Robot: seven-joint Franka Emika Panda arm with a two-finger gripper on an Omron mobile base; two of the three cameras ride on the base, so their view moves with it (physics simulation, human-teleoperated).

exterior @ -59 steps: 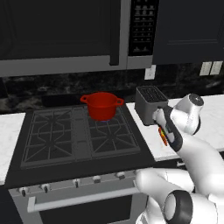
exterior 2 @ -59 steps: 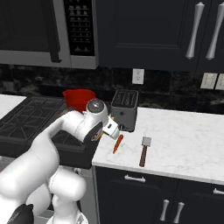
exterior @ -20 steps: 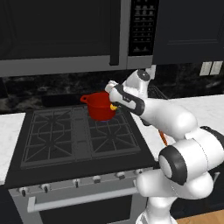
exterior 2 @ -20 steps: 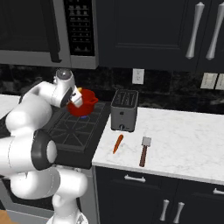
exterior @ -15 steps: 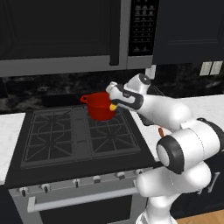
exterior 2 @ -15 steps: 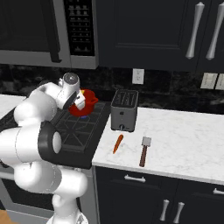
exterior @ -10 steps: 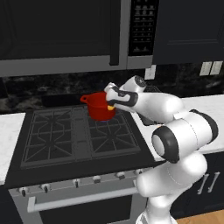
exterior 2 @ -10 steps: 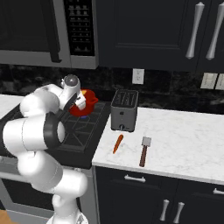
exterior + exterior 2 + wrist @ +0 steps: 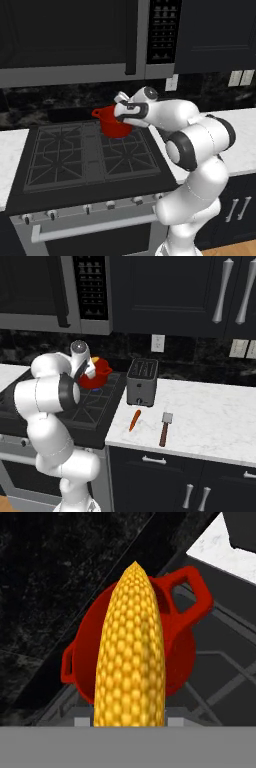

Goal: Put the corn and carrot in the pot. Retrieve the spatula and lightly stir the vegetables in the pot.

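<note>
The red pot [image 9: 114,126] stands on the stove's back right burner. My gripper [image 9: 122,108] hovers just above its rim, shut on the yellow corn [image 9: 131,657]. In the hand view the cob points out over the pot [image 9: 182,647], hiding its inside. From the right base view the gripper [image 9: 91,368] and the corn [image 9: 94,360] sit over the pot [image 9: 101,376]. The orange carrot [image 9: 134,420] lies on the white counter in front of the toaster. The spatula [image 9: 164,429] lies just to its right.
A steel toaster [image 9: 142,382] stands on the counter [image 9: 215,416] right beside the stove [image 9: 75,155]. A microwave [image 9: 70,40] and dark cabinets hang low over the cooktop. The black backsplash rises close behind the pot.
The arm has swung left from the counter by the toaster to the pot, carrying the corn. Over the last second the hand edged further over the pot's rim.
</note>
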